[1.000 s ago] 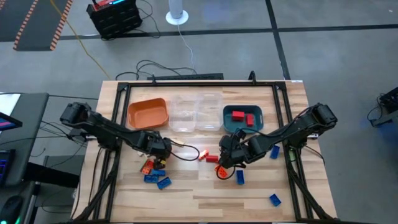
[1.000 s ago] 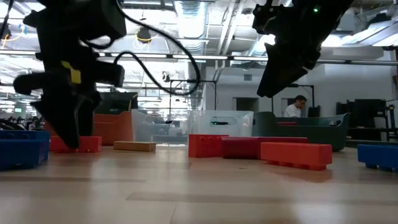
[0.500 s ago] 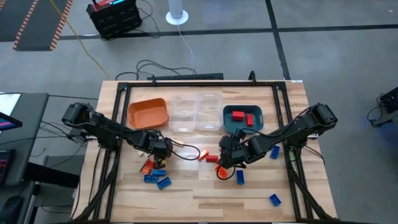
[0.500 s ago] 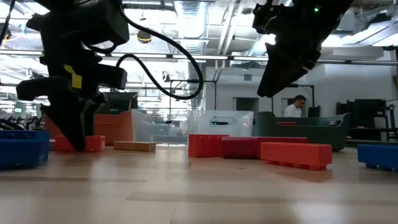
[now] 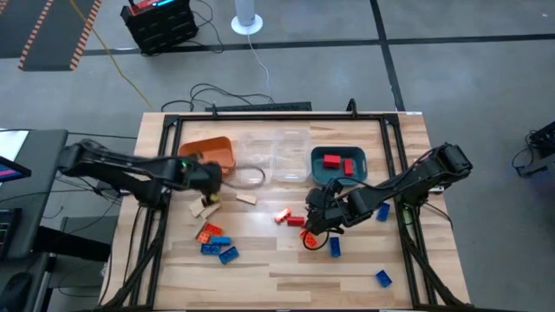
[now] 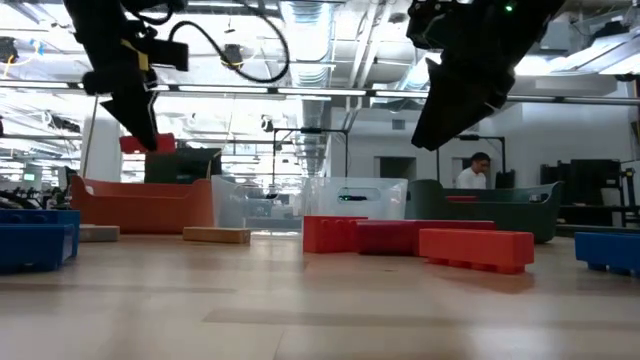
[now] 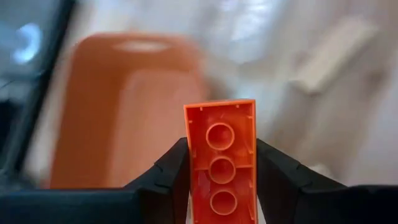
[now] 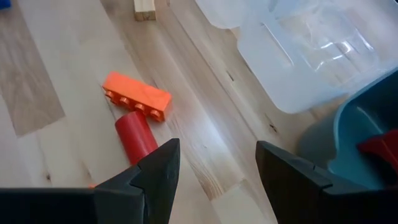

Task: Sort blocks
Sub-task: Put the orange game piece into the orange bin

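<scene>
My left gripper (image 7: 221, 149) is shut on an orange block (image 7: 221, 158), raised above the table beside the orange tray (image 5: 208, 152). The low view shows this block (image 6: 148, 143) up in the air. My right gripper (image 8: 217, 155) hovers open near the table's middle, in front of the teal tray (image 5: 338, 163), which holds red blocks. Nothing is between its fingers. On the table ahead of it lie an orange block (image 8: 137, 93) and a red block (image 8: 137, 140). Two tan blocks (image 5: 205, 208) (image 5: 247, 198) lie flat near the left gripper. My left gripper pinches the orange block by its two long sides (image 7: 189, 165) between the two fingers. The hollow underside faces the wrist camera, and the block's far end (image 7: 219, 109) sticks out past the fingertips. The block is lifted clear of the table.
A clear tray (image 5: 273, 156) stands between the orange and teal trays at the far side. An orange block (image 5: 205, 231) and blue blocks (image 5: 217, 247) lie at the near left. More blue blocks (image 5: 335, 246) (image 5: 382, 278) lie at the near right. A person (image 6: 470, 172) shows far behind the table.
My left gripper has risen from the table with the orange block and gone toward the far left, up to the orange tray. The block, which lay on the table, now hangs clear in the air. My right gripper has kept still.
</scene>
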You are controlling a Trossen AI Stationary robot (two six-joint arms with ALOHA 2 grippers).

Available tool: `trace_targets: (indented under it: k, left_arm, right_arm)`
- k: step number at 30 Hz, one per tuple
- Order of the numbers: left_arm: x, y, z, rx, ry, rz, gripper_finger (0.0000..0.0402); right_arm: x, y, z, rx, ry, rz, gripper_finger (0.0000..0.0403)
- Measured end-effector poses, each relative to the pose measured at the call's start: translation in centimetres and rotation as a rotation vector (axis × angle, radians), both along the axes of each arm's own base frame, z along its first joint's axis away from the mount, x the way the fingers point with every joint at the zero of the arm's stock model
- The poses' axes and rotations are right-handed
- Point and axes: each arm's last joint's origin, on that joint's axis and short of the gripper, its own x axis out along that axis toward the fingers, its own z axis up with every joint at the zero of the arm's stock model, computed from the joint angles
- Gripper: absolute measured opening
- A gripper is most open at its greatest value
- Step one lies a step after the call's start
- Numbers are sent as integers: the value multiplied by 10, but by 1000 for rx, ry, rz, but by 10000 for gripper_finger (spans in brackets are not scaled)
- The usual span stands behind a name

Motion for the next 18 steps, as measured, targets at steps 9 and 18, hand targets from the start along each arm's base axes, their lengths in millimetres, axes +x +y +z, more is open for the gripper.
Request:
trace_targets:
  k: [9,18]
  left_arm:
    - [-15,58,-18,-48,104,135,129]
    - [-16,90,-51,-193,202,174,129]
  right_arm:
    - [7,4,4,6,-69,42,244]
    - [7,7,4,-5,-74,71,244]
